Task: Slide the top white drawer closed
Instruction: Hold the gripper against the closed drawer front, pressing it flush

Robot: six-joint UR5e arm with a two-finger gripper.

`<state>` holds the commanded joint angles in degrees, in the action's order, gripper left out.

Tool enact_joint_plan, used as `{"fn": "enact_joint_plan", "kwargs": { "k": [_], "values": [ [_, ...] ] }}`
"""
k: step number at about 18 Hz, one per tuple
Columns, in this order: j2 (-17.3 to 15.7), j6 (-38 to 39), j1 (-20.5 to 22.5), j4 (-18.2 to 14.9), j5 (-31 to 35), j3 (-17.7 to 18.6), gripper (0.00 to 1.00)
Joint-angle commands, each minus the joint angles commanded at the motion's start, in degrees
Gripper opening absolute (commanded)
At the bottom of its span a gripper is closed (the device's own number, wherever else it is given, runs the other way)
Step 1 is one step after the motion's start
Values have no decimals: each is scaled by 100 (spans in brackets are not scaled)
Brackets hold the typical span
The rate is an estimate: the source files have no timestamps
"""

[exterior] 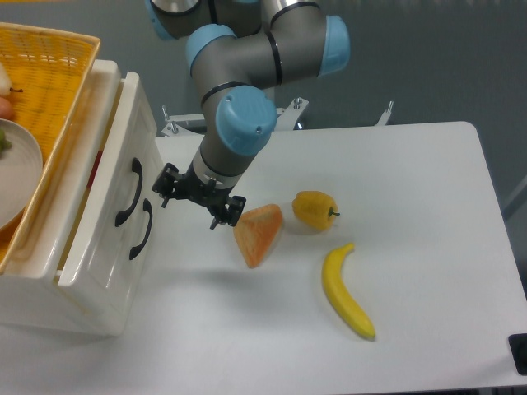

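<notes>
At far left, a yellow basket (49,90) sits on top of the white cabinet (49,296) and holds a white plate (18,169), partly cut by the frame edge. Next, the top drawer (123,148) stands at the cabinet's upper right, its front panel set out from the cabinet body with a gap showing behind it; its curved black handle (130,192) faces the worktop. The lower drawer (115,280) carries a like handle (142,230) just below and to the right. Beside these handles, close to them but apart, hangs the hand (198,201), its two black fingers spread with nothing between them, pointing down toward the worktop (428,181). The grey arm with blue joint caps (243,123) rises from it to the top edge. Right of the hand, an orange wedge (258,234) lies near one fingertip. Further right sits a yellow pepper (314,210), and below it a banana (346,291) lies lengthwise, apart from both.
</notes>
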<state>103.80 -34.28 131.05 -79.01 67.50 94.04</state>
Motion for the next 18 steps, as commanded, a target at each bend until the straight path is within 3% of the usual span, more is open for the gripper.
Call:
{"fn": "enact_joint_plan", "kwargs": {
  "k": [18],
  "values": [
    [-88, 220, -317, -88, -79, -9, 100]
  ]
}}
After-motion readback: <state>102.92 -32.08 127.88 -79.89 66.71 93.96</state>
